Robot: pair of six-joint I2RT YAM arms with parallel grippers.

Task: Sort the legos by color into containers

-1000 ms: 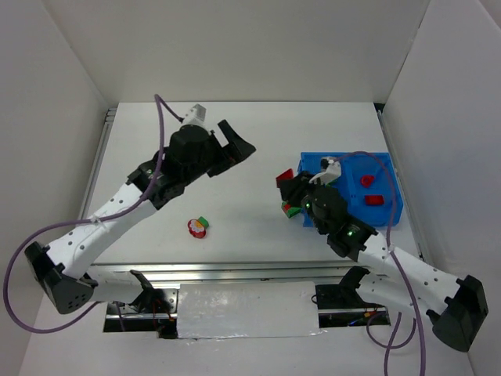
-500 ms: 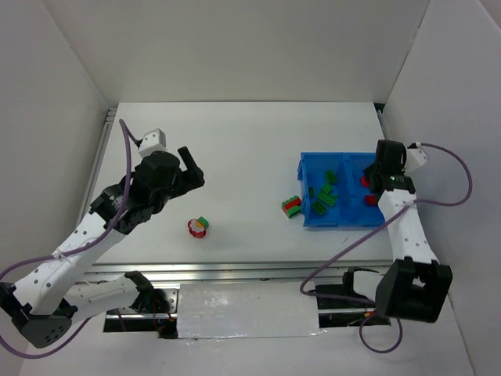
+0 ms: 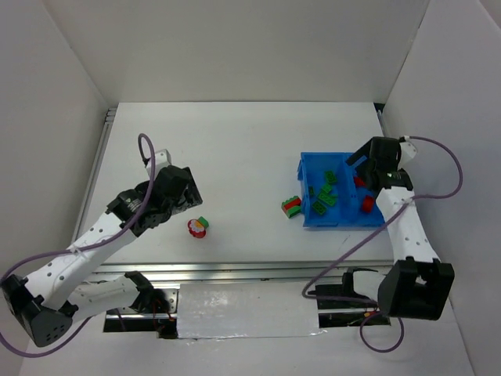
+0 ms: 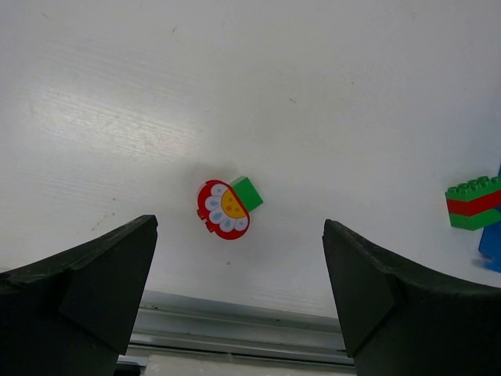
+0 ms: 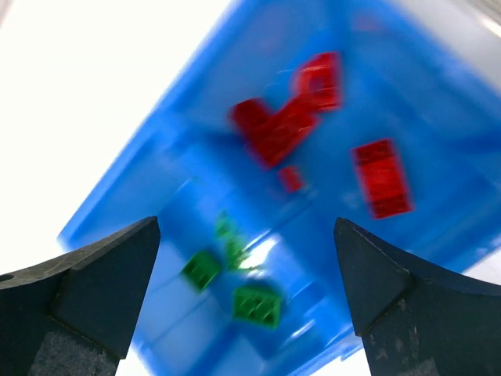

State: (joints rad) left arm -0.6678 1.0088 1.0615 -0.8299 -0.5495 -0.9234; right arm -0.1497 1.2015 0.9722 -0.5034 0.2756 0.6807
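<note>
The blue bin [image 3: 344, 222] stands at the right, with green legos [image 3: 327, 193] in its left compartment and red ones [image 3: 366, 205] in its right. My right gripper [image 3: 358, 168] hangs open and empty above the bin [image 5: 180, 157], over blurred red bricks [image 5: 286, 125] and green bricks [image 5: 258, 304]. A red-green stack [image 3: 292, 207] lies just left of the bin. A round red-white piece [image 4: 223, 209] touches a green brick [image 4: 247, 193] on the table. My left gripper [image 4: 239, 290] is open above and just short of them, holding nothing.
White walls enclose the table on three sides. A metal rail [image 4: 235, 329] runs along the near edge, close in front of the round piece. The red-green stack [image 4: 473, 202] and a corner of the bin [image 4: 493, 247] show at the right edge of the left wrist view.
The right gripper has opened wide over the bin after swinging from the stack to the bin's right side. The left arm has drawn back and down toward the round piece.
</note>
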